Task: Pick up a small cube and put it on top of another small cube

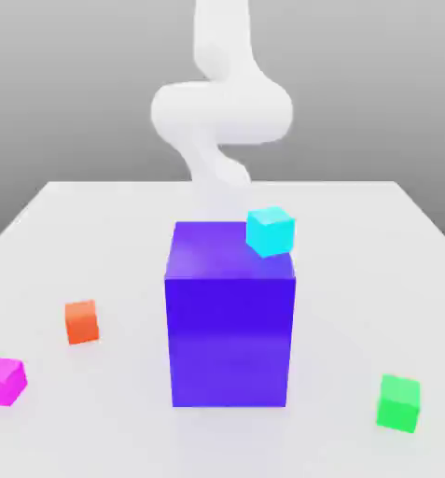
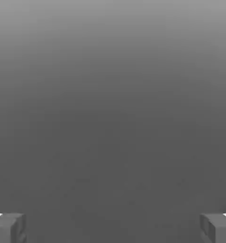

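Note:
Four small cubes show in the exterior view. A cyan cube sits tilted at the top right corner of a tall blue block; I cannot tell whether it rests on the block. An orange cube and a magenta cube lie on the table at the exterior view's left, and a green cube at its front right. In the hand view my gripper is open, its fingertips far apart with nothing between them, facing plain grey.
The white arm rises behind the tall blue block, which stands in the middle of the white table. The small cubes lie well apart from each other, with bare table between them.

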